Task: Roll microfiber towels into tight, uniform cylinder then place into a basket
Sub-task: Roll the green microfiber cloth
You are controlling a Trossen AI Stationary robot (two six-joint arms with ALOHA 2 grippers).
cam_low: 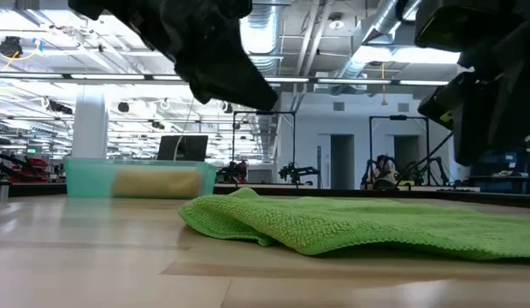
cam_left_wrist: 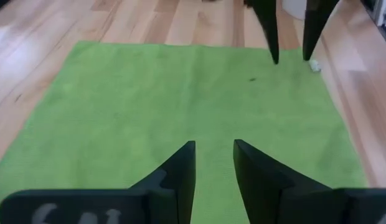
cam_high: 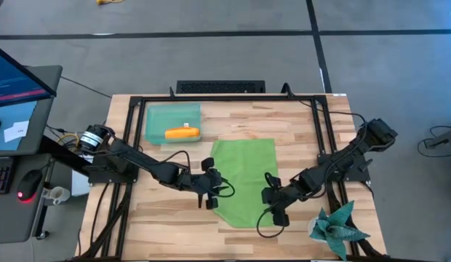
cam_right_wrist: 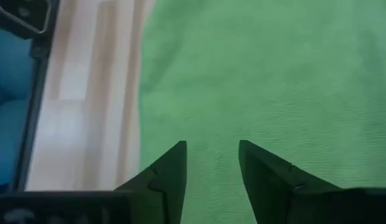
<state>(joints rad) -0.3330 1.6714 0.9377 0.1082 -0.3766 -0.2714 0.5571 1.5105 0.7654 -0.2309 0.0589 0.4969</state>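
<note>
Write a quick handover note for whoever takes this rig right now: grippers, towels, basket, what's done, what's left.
Left gripper: open, empty, at the green towel's left edge.
Right gripper: open, empty, at the towel's right edge, near side.
Orange towel: rolled, lying in the basket at the table's far left.
Green towel: spread mid-table, one near corner bunched up, not rolled.
Done: orange towel.
Left: roll the green towel tight and put it in the basket beside the orange one.

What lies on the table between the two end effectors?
In the high view, the green towel lies spread between the left end effector and the right end effector; nothing else is there.
</note>
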